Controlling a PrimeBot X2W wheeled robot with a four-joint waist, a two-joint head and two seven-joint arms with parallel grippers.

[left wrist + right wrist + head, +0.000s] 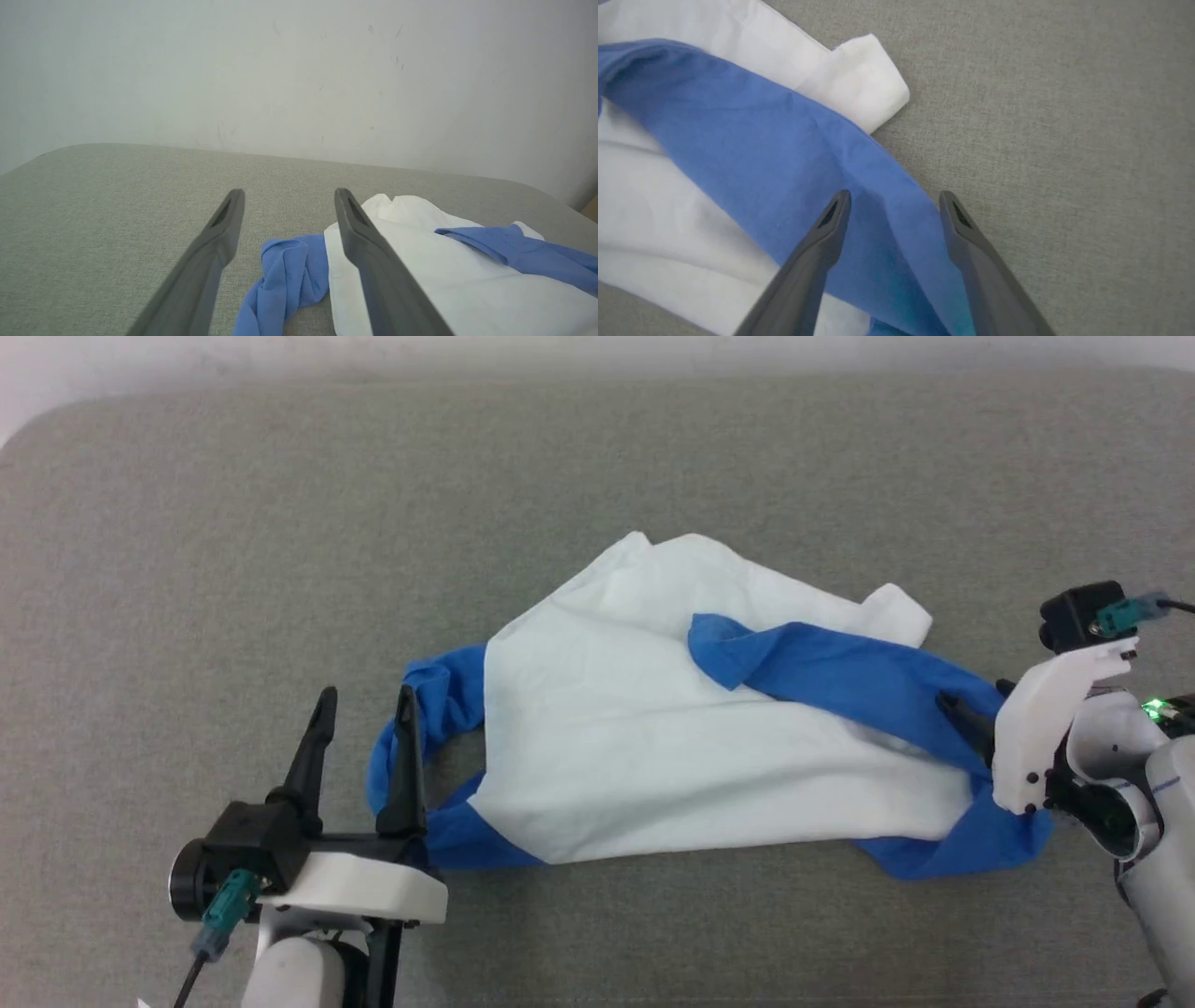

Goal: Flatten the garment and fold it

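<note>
Centrally, a crumpled soft white cotton garment [653, 747] with a broad royal-blue band lies spread on a grey woven fabric surface [597, 457]. The band drapes diagonally across it toward the right of the frame. At lower left, the left gripper [366, 695] holds its two dark fingers wide apart and empty, at the garment's blue left end. At the right edge, the right gripper [971, 698] hovers over the blue band, fingers spread wide, pinching nothing.
</note>
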